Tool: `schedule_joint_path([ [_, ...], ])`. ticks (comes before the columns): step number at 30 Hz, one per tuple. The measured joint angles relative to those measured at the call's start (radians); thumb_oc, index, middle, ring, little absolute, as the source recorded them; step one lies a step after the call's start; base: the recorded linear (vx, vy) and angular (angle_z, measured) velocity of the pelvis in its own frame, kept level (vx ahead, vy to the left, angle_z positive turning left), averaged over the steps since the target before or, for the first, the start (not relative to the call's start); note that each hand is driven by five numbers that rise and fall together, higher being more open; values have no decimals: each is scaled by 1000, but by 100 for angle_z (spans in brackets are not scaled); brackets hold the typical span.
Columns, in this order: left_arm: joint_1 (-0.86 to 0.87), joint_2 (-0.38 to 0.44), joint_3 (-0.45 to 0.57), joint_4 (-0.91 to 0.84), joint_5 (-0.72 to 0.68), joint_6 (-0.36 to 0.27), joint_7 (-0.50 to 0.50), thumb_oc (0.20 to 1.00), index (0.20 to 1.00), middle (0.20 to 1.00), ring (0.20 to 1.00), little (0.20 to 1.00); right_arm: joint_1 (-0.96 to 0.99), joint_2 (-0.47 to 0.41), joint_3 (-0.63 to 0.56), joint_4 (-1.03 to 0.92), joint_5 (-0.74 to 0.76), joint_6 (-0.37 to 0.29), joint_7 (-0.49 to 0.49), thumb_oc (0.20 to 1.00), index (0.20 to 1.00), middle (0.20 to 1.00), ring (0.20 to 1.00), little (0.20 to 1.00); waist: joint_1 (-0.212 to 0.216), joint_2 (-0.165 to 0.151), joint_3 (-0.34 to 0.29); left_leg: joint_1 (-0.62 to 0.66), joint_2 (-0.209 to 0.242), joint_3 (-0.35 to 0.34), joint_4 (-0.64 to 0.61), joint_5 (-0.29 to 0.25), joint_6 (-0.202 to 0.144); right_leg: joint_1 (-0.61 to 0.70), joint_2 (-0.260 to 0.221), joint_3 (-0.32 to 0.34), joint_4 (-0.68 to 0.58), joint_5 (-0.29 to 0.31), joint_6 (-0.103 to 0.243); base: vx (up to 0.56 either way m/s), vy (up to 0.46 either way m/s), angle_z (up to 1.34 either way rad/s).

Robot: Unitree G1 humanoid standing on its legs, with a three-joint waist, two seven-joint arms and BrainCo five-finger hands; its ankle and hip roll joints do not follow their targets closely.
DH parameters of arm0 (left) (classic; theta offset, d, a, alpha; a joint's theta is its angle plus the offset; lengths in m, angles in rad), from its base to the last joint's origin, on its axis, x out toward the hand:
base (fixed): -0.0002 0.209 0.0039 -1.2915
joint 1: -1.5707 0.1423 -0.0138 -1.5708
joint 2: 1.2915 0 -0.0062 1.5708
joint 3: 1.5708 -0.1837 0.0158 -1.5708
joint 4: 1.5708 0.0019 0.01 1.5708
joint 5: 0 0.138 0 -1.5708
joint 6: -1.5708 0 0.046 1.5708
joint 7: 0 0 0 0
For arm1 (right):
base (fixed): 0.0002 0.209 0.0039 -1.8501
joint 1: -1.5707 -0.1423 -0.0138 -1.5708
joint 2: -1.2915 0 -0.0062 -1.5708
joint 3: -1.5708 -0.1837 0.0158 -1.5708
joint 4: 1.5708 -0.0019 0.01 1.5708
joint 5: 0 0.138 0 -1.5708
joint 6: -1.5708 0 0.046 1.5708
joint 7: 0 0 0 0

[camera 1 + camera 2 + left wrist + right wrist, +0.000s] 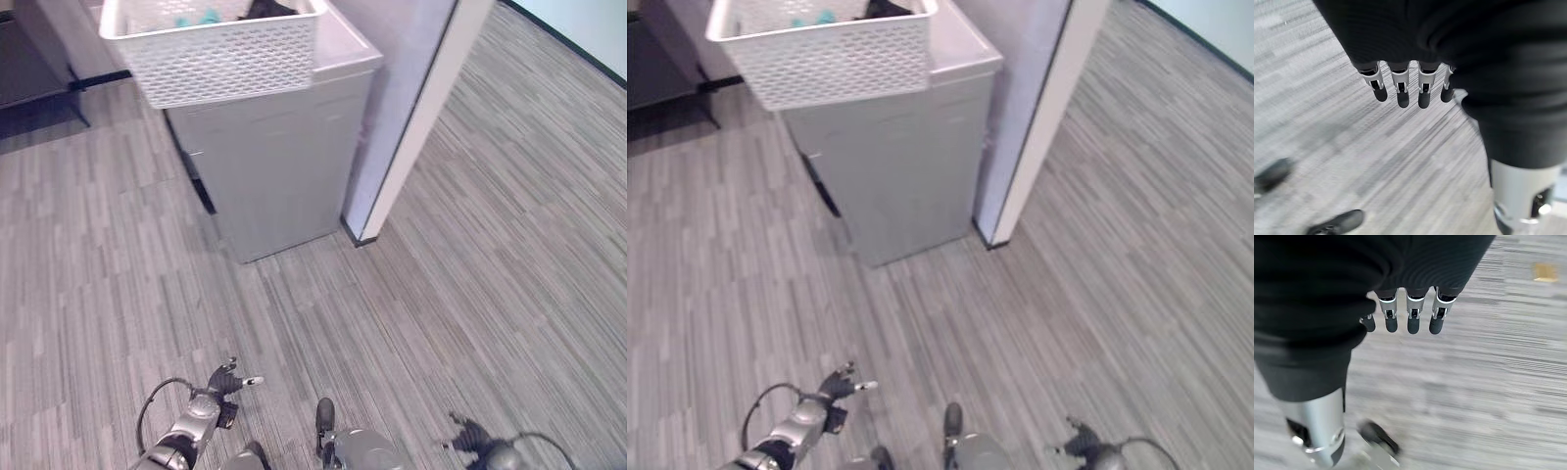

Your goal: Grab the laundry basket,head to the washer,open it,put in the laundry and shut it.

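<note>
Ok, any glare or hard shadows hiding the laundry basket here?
Left eye view: even light, no glare on the white laundry basket, but the picture's top edge crops it. Right eye view: the same, and the grey washing machine under the basket is evenly lit.

One white laundry basket (220, 54) at twelve o'clock, one grey washing machine under it, two hands: left hand (227, 382), right hand (470, 436).

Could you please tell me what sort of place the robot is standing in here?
Probably an office or lab room set up for a laundry trial, not a home. The floor is grey striped carpet tile, a white basket holding clothes sits on a grey washing machine, and a white partition stands beside it.
</note>
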Motion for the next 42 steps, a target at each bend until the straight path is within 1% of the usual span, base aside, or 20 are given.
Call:
schedule_joint_path([
  [1, -6, -6, 4, 7, 6, 3, 1, 1000, 1000, 1000, 1000, 1000, -6, -1, -4, 12, -7, 2, 0, 1000, 1000, 1000, 1000, 1000, 2, 23, -5, 44, -7, 0, -111, 39, 44, -16, 17, 18, 6, 5, 11, -63, 242, -2],
  [2, 0, 3, 3, 8, 8, 6, 2, 1000, 1000, 1000, 1000, 1000, -21, 4, -3, 17, -24, 2, 0, 1000, 1000, 1000, 1000, 1000, 13, 41, -4, 84, 4, 16, -180, 33, 59, -31, 32, 33, 14, 10, 17, -81, 301, -35],
  [3, 13, 15, 4, 6, 15, 9, 1, 1000, 1000, 1000, 1000, 1000, -35, 19, -6, 14, -33, -2, -1, 1000, 1000, 1000, 1000, 1000, 18, 35, -3, 83, -14, 4, -193, 30, 64, -54, 15, 48, 39, 25, 33, -87, 292, -41],
  [4, 24, 14, 3, 3, 18, 8, -1, 1000, 1000, 1000, 1000, 1000, -36, 21, -7, 15, -33, -1, -1, 1000, 1000, 1000, 1000, 1000, 23, 36, -2, 77, -29, 7, -194, 25, 85, -67, -2, 59, 56, 27, 48, -91, 218, -17],
  [5, 50, 23, 5, 3, 37, 9, -1, 1000, 1000, 1000, 1000, 1000, -40, 37, -3, 21, -33, 3, 0, 1000, 1000, 1000, 1000, 1000, 27, 34, -3, 58, -56, 13, -185, 17, 118, -86, -33, 91, 71, 27, 97, -83, 226, -6],
  [6, 64, 25, 9, 2, 42, 9, -1, 1000, 1000, 1000, 1000, 1000, -37, 45, -2, 21, -33, 3, 2, 1000, 1000, 1000, 1000, 1000, 28, 37, -2, 43, -59, 18, -182, 17, 146, -107, -37, 113, 95, 17, 118, -59, 150, -1],
  [7, 82, 53, 6, 6, 52, 9, -5, 1000, 1000, 1000, 1000, 1000, -61, 80, 17, 7, -32, 12, 2, 1000, 1000, 1000, 1000, 1000, 30, 25, -9, -16, -85, -29, -176, 69, 152, -64, -7, 435, 85, -26, 151, -25, 43, -11],
  [9, 87, 9, 153, 118, 59, 29, -29, 1000, 1000, 1000, 1000, 1000, -69, 96, 15, 47, -40, 27, 18, 1000, 1000, 1000, 1000, 1000, 57, 29, 7, 65, -67, -15, -196, 78, 136, 12, -8, 341, 37, -8, 132, -19, -44, -8],
  [10, 95, 0, 174, 164, 65, 39, -36, 1000, 1000, 1000, 1000, 1000, -56, 103, 15, 66, -46, 33, 24, 1000, 1000, 1000, 1000, 1000, 59, 30, 7, 98, -61, -24, -196, 76, 133, 71, -9, 313, 1, -6, 130, -37, -47, 23],
  [13, 166, 6, 179, 205, 83, 49, -42, 1000, 1000, 1000, 1000, 1000, -26, 110, -7, 95, -50, 35, 32, 1000, 1000, 1000, 1000, 1000, 91, 42, -9, 138, -29, -36, -193, 59, 107, 128, 2, 241, -26, -18, 117, -29, -23, 26],
  [16, 213, 7, 181, 189, 81, 55, -39, 1000, 1000, 1000, 1000, 1000, -30, 100, -79, 73, 18, 38, 40, 1000, 1000, 1000, 1000, 1000, 102, 60, -17, 114, -16, -68, -173, 65, 95, 129, 11, 211, -22, -19, 101, -13, 31, 28],
  [18, 241, 6, 190, 118, 69, 49, -33, 1000, 1000, 1000, 1000, 1000, -31, 62, -96, -10, 81, 26, 39, 1000, 1000, 1000, 1000, 1000, 115, 78, -27, 104, -8, -62, -158, 65, 95, 128, 19, 208, -23, -16, 94, 11, 62, 9],
  [23, 223, 11, 206, 73, 34, 16, -1, 1000, 1000, 1000, 1000, 1000, -120, 44, -89, -101, 137, 12, 20, 1000, 1000, 1000, 1000, 1000, 125, 93, -77, 104, -4, -53, -169, 63, 100, 113, 26, 215, 3, -20, 88, 9, 91, -6],
  [26, 204, 22, 205, 47, 34, 2, 26, 1000, 1000, 1000, 1000, 1000, -146, 51, -29, -187, 174, -12, 21, 1000, 1000, 1000, 1000, 1000, 130, 76, -103, 106, -2, -52, -177, 69, 100, 111, 26, 214, 5, -18, 90, -2, 53, 1],
  [28, 212, 24, 199, 8, 34, -5, 48, 1000, 1000, 1000, 1000, 1000, -154, 61, -1, -218, 191, -16, 22, 1000, 1000, 1000, 1000, 1000, 157, 60, -107, 105, -10, -55, -179, 70, 100, 110, 24, 212, 5, -19, 91, 18, 119, 5],
  [31, 225, 23, 199, -41, 34, -15, 50, 1000, 1000, 1000, 1000, 1000, -145, 68, 7, -238, 203, -20, 25, 1000, 1000, 1000, 1000, 1000, 171, 50, -102, 106, -9, -59, -179, 76, 93, 112, 19, 206, 0, -14, 88, 28, 118, 7],
  [34, 243, 25, 197, -134, 32, -23, 72, 1000, 1000, 1000, 1000, 1000, -139, 67, 5, -267, 202, -20, 22, 1000, 1000, 1000, 1000, 1000, 180, 49, -87, 104, -28, -78, -181, 77, 98, 115, 5, 187, 6, -16, 95, 35, 158, 19],
  [40, 231, 35, 158, -201, 42, -23, 76, 1000, 1000, 1000, 1000, 1000, -136, 71, -4, -259, 202, -19, 21, 1000, 1000, 1000, 1000, 1000, 191, 35, -36, 107, -59, -84, -178, 66, 130, 88, -43, 181, 101, -52, 137, 64, 159, 7],
  [41, 226, 40, 156, -201, 47, -21, 76, 1000, 1000, 1000, 1000, 1000, -128, 74, -10, -255, 202, -21, 20, 1000, 1000, 1000, 1000, 1000, 188, 27, -27, 106, -71, -98, -176, 54, 147, 84, -54, 181, 131, -54, 143, 73, 160, 18],
  [42, 216, 42, 146, -202, 54, -21, 75, 1000, 1000, 1000, 1000, 1000, -126, 75, -30, -247, 202, -21, 20, 1000, 1000, 1000, 1000, 1000, 182, 32, -12, 110, -73, -112, -176, 57, 152, 59, -61, 174, 196, -56, 145, 72, 163, 53],
])
